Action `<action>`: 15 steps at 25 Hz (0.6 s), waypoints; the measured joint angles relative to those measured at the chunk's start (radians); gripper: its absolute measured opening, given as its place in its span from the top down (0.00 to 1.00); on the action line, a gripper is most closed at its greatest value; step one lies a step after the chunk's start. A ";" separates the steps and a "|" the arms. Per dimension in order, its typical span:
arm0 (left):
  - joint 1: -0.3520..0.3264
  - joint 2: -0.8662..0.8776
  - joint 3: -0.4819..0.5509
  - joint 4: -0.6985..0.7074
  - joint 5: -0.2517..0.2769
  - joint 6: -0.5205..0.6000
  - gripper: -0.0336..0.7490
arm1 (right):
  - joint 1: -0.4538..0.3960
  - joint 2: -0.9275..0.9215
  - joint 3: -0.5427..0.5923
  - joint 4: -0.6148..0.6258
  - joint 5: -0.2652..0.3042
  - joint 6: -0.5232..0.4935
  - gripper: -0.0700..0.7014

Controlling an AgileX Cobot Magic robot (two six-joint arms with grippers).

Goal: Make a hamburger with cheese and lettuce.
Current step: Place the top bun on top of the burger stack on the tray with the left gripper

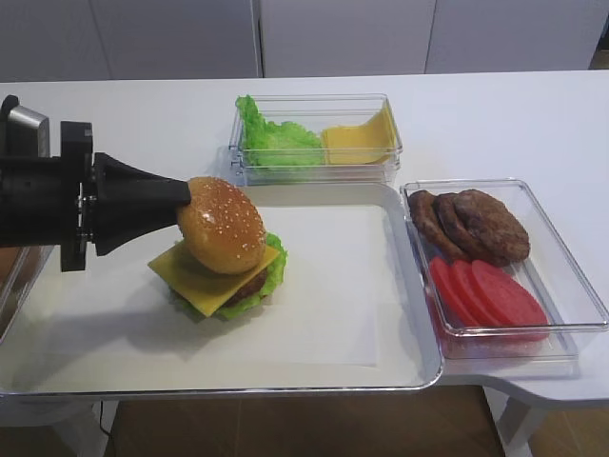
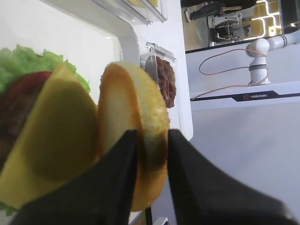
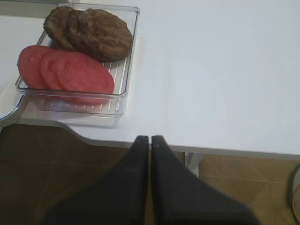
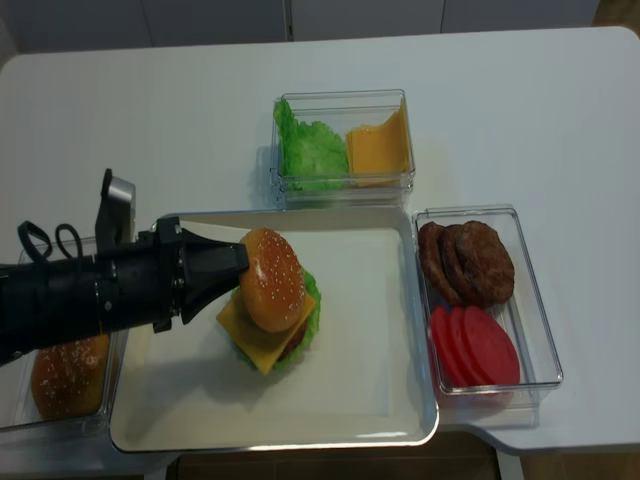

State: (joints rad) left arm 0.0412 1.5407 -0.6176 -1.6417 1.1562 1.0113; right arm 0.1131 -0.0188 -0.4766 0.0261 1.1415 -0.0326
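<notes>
The hamburger stack sits on the white tray: green lettuce frill, brown patty and a square yellow cheese slice with jutting corners. My left gripper is shut on the rim of the sesame bun top and holds it tilted on edge over the cheese, its lower edge at the slice. In the left wrist view the fingers pinch the bun top beside the cheese and lettuce. My right gripper is shut and empty, off the table's front edge.
A clear box at the back holds a lettuce heap and cheese slices. A clear box on the right holds loose patties and tomato slices. A box at the left holds another bun.
</notes>
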 joint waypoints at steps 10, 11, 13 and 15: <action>0.000 0.000 0.000 0.047 0.000 0.002 0.65 | 0.000 0.000 0.000 0.000 0.000 0.000 0.90; 0.000 0.000 0.000 0.049 0.000 0.002 0.65 | 0.000 0.000 0.000 0.000 0.000 0.000 0.90; 0.000 0.000 0.000 0.051 0.000 0.002 0.65 | 0.000 0.000 0.000 0.000 0.000 0.000 0.90; 0.000 0.000 0.000 0.062 0.000 0.002 0.65 | 0.000 0.000 0.000 0.000 0.000 0.000 0.90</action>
State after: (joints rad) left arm 0.0412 1.5407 -0.6176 -1.5800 1.1562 1.0132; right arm 0.1131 -0.0188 -0.4766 0.0261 1.1415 -0.0326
